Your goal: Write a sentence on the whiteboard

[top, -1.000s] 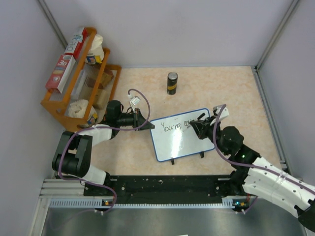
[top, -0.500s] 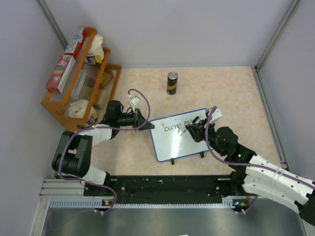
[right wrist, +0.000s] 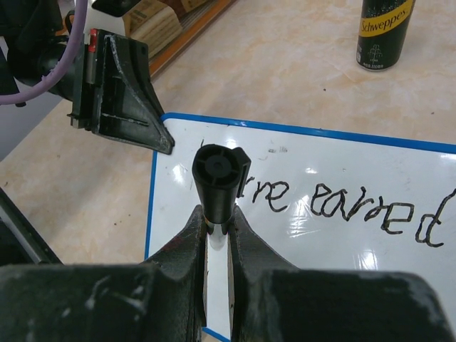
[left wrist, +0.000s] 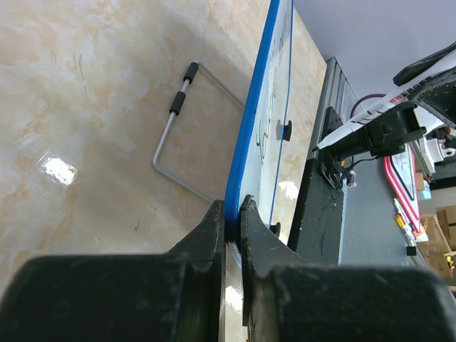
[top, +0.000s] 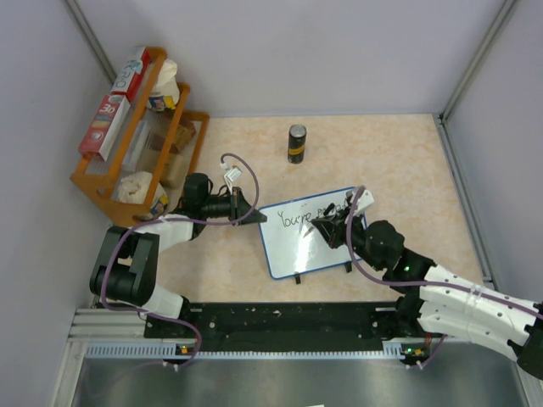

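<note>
The whiteboard (top: 293,253) stands tilted on the table in the middle, blue-rimmed, with two black feet at its near edge. The sentence (top: 297,217) so reads "You're earned" in one line; the right wrist view shows "re earned" (right wrist: 342,206). My left gripper (top: 254,216) is shut on the board's left rim; the left wrist view shows the blue rim (left wrist: 253,121) pinched between the jaws (left wrist: 231,206). My right gripper (top: 328,227) is shut on a black marker (right wrist: 217,178), held over the board's white surface (right wrist: 320,278) below the left part of the line.
A black Schweppes can (top: 296,142) stands behind the board. A wooden rack (top: 185,174) with boxes and bags fills the back left. A black rail (top: 280,326) runs along the near edge. A wire stand (left wrist: 178,135) sticks out beside the board.
My right gripper has moved left with the marker, from the right end of the written line to the board's middle. The left gripper and the board have not moved.
</note>
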`<state>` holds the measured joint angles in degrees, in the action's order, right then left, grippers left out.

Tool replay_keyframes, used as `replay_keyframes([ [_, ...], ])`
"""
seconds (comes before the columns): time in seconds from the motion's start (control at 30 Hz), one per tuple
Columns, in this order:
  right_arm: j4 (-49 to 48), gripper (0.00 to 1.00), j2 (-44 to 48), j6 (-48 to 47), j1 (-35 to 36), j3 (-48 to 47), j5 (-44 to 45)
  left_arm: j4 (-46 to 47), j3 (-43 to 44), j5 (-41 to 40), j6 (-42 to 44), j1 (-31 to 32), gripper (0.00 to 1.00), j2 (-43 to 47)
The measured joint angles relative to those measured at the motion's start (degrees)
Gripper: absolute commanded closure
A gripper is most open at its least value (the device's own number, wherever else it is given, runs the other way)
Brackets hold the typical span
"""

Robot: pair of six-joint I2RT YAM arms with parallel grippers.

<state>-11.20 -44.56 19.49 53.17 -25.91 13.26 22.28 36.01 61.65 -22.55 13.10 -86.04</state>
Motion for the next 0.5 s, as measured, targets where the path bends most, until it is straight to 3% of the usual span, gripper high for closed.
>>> replay_keyframes([
  [0.5, -1.46, 1.0, -0.42, -0.02, 0.46, 0.0, 0.0, 0.0, 0.0, 0.0, -0.02, 0.0, 1.0, 0.0],
])
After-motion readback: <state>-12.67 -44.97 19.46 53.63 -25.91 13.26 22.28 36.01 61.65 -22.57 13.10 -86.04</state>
